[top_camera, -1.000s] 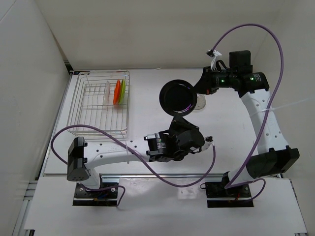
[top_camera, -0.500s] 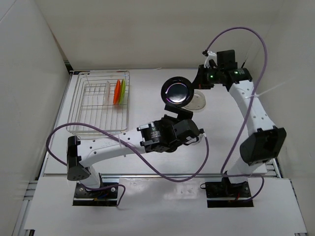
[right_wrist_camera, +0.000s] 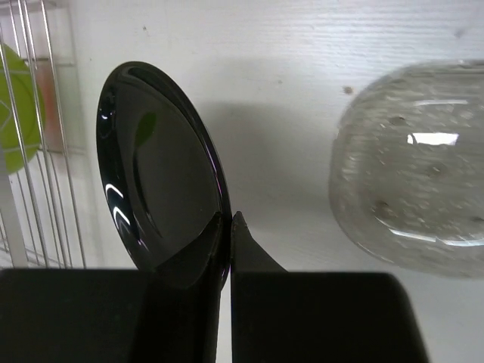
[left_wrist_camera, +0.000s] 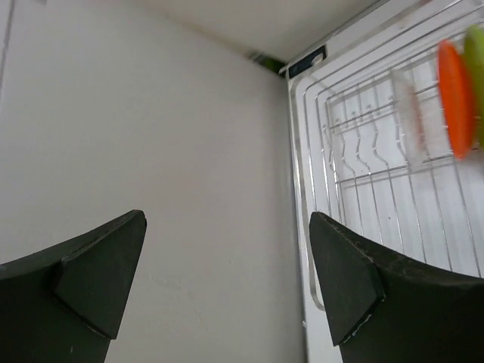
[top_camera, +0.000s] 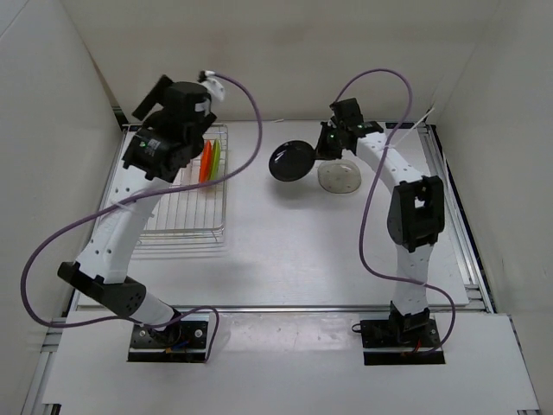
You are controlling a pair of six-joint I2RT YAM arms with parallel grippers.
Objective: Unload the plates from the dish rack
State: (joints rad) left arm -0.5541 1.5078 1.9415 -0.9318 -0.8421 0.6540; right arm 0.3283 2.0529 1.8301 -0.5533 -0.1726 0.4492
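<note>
White table boxed in by plain white walls. Five small round plates, split between two spots.

Black plate [right_wrist_camera: 155, 174], glossy, held up on edge above the table [top_camera: 285, 251] near the middle of its far edge, pinched at the rim. Clear plate [top_camera: 340, 176] just beside it on the right, lying on the table, not touching it. Orange plate [top_camera: 206, 162] and lime green plate [top_camera: 215, 154] standing upright on edge, side by side, in the dish rack [top_camera: 177, 216] at the table's far left corner, toward the rack's far right side, another clear plate upright to their left.

Right gripper [right_wrist_camera: 229, 227] clenched tight on the black plate's lower rim, fingers nearly meeting across the thin edge. Left gripper [left_wrist_camera: 227, 219] spread wide and holding nothing, high above the rack's far edge, clear of the two coloured plates.

Judged by look: light, stiff, thin-walled, smooth enough to slip; the clear ones perhaps brittle. Best taken by the top of the rim, one finger on each face, that upper edge alone standing free of the wires. Lift straight up before swinging away, to avoid catching the neighbouring plate or the rack's raised side. Two plates out of the rack, three left in it.
</note>
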